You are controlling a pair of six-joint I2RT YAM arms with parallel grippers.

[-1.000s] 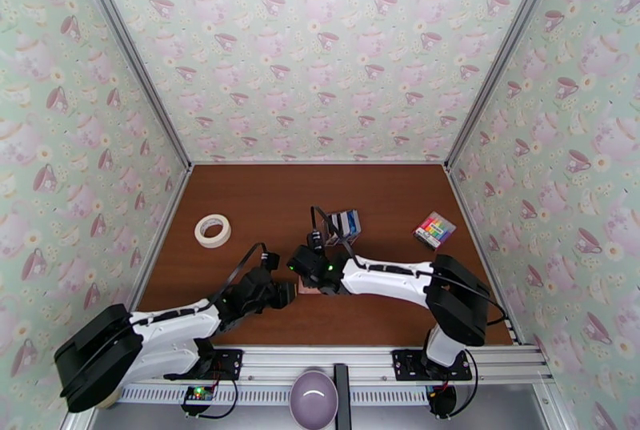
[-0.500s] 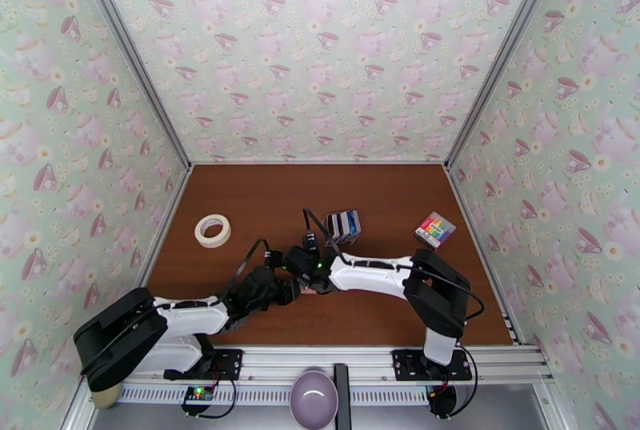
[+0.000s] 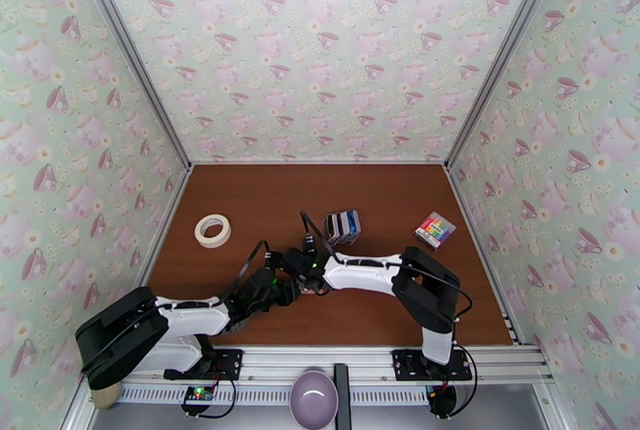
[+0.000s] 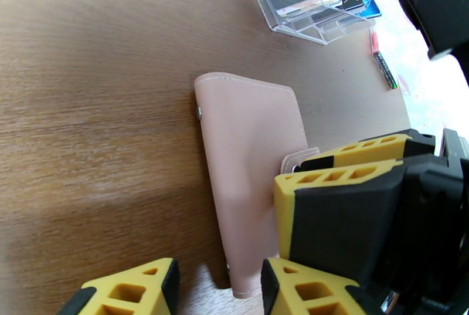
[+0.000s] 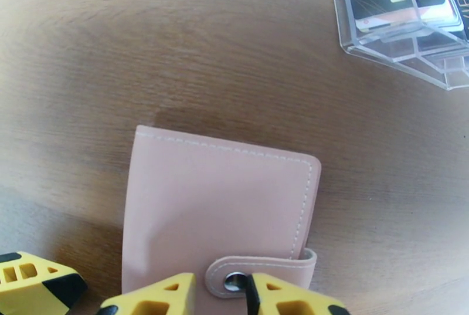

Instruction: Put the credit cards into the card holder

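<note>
Right gripper (image 5: 220,297) has edged left over the card holder (image 5: 217,205), narrow astride its tab (image 5: 264,266), grip unclear; left gripper (image 4: 217,282) half-open, cut off below.

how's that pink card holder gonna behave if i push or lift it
Likely light and slidey: the card holder lies thin and flat on the smooth wooden table. Probably soft rather than stiff, given its stitched leather-like cover. Its snap tab looks fastened, so it should stay folded when lifted.

Pale pink fold-over card holder (image 4: 246,163): right part behind yellow-and-black fingers (image 4: 340,216) of the right gripper (image 4: 299,172).
Clear plastic card stand (image 4: 311,14): cut off at the upper edge.
Snap tab (image 5: 264,269): grip unclear.
</note>
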